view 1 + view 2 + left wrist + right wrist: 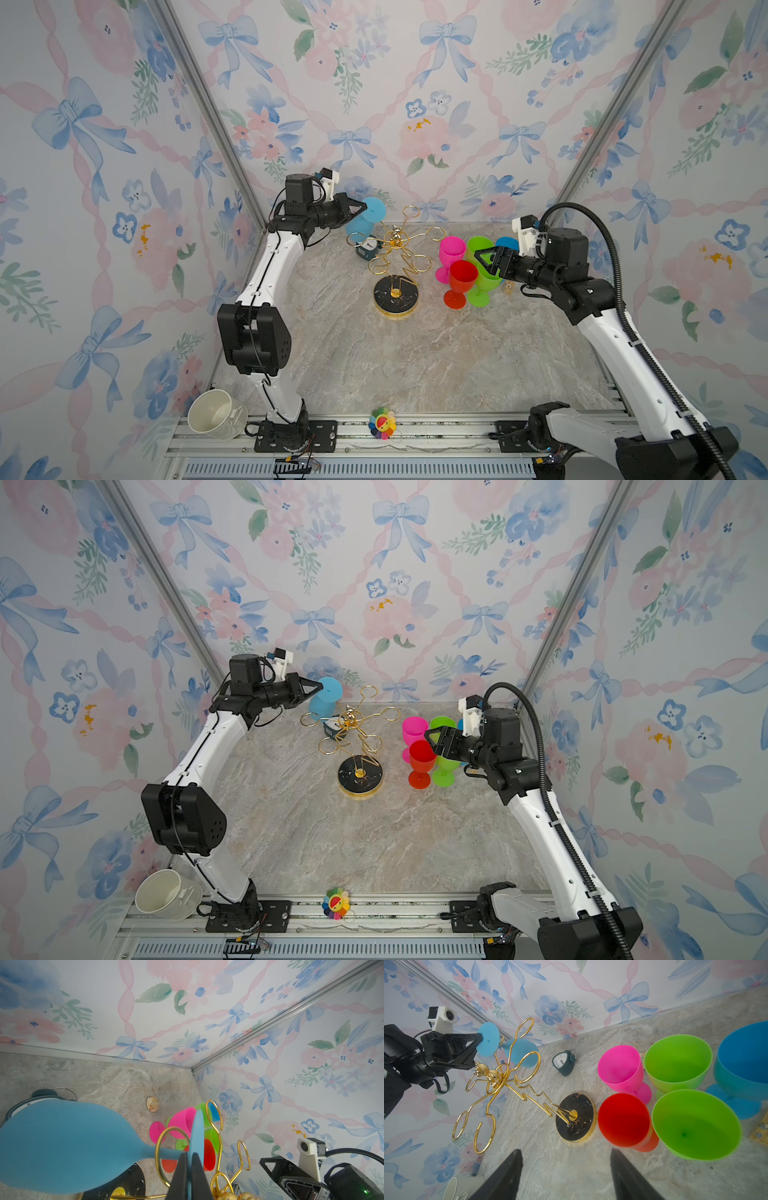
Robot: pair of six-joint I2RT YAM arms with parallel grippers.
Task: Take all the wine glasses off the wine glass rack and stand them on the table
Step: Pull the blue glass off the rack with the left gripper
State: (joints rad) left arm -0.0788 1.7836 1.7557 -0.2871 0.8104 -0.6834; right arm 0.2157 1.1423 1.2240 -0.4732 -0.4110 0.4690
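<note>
My left jaws (189, 1154): shut tight on the thin flat foot of the light blue wine glass (62, 1147), which sits edge-on between my fingertips.
Wine glass stem: runs straight out from those jaws through a gold loop of the wine glass rack (398, 241), so the glass is still on the rack.
Wine glass bowl: past the loop, tilted, hanging lower than my left jaws in both top views.
Rack base (395, 297): round, black with a gold rim, standing on the marble table (415, 353) below and ahead of my left jaws, between my two grippers.
My right jaws (564, 1151): spread wide, holding nothing, with bare table between the fingertips.
Beside my right jaws: a red glass (623, 1120) and a green glass (695, 1124), both upright and touching.
Past those: a pink glass (619, 1066), a second green glass (677, 1057) and a deep blue glass (743, 1055).
Farthest: a dark alarm clock (563, 1061), beyond the rack base, near the wall.
</note>
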